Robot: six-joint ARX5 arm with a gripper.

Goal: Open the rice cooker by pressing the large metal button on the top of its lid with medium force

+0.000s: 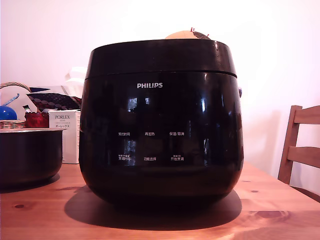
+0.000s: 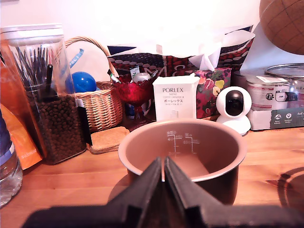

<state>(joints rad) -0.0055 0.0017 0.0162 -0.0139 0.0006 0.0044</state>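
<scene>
The rice cooker is a big glossy black pot with a white PHILIPS logo, standing mid-table in the exterior view. Its lid is down, closed on the body. The camera sits low, so the lid's top face and the metal button are hidden. The cooker does not appear in the wrist view. There my gripper is shut, its dark fingers meeting at the tips with nothing between them. It hovers just before the rim of a smaller copper-lined pot. The gripper is not visible in the exterior view.
The small dark pot stands at the exterior view's left, by a white PORLEX box. A wicker basket, a red glass, a jar of beans, a white camera and a globe line the back. A wooden chair stands at the right.
</scene>
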